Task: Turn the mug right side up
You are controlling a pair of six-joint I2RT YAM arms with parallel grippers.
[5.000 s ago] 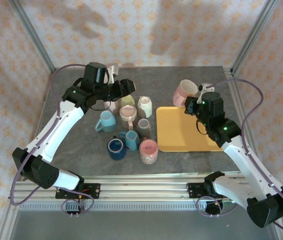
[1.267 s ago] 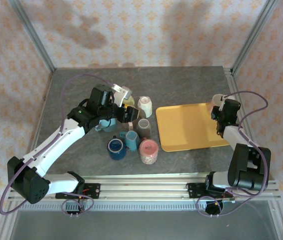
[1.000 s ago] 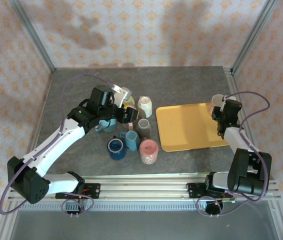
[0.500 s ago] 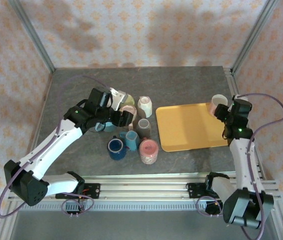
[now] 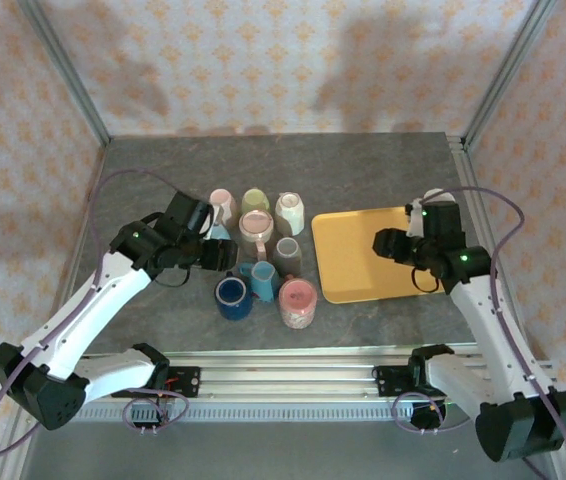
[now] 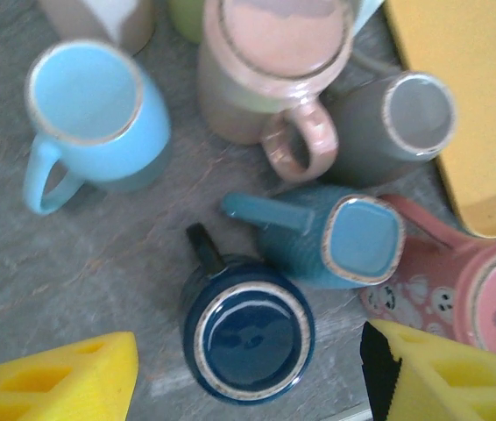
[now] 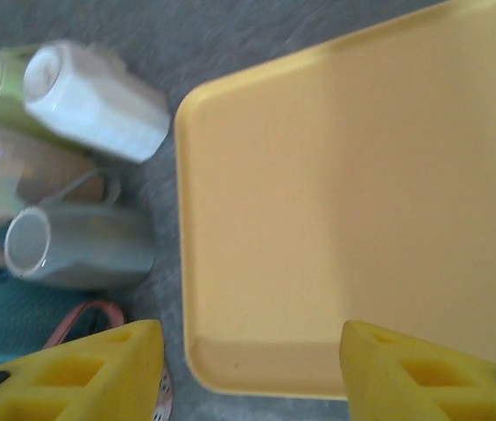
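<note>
Mug [image 5: 222,204], pale pink, beside green cup [image 5: 255,200]

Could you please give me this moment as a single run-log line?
left claw: open, over navy mug | right claw: open, over yellow tray | held: nothing | mugs: clustered beside tray

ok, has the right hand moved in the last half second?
Yes. The right hand has swung left, from the far right corner of the yellow tray to over the tray's middle. It is open with nothing in it.
</note>
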